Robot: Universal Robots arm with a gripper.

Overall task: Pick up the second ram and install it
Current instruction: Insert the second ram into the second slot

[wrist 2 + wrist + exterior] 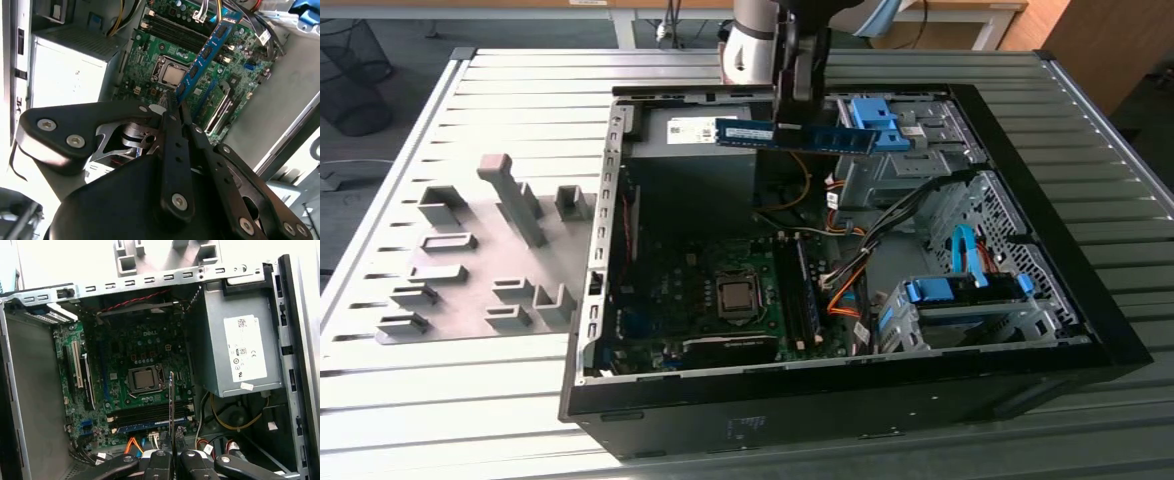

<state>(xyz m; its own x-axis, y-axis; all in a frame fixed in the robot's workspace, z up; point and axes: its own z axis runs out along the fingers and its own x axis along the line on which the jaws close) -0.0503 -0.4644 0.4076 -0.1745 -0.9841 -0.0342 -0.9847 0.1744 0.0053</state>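
**A:** The black two-finger pincer (798, 128) is closing narrow on the thin blue-green memory stick (841, 139), gripping it around mid-length and holding it level in the air.

**B:** And it's hanging over the open black computer case (854, 385), above the edge where the grey metal power supply box (240, 350) sits. In both wrist views the fingers (176, 145) are pinching the stick's two faces, with the green motherboard (145, 350) lying beyond.

**A:** The case is lying on its side on a grey ribbed metal table (520, 400). Grey plastic holder blocks (467, 250) are standing along the table edge at the exterior view's left.

**B:** Past the table's far corner, a dark wire wastebasket (347, 70) is sitting on the floor.
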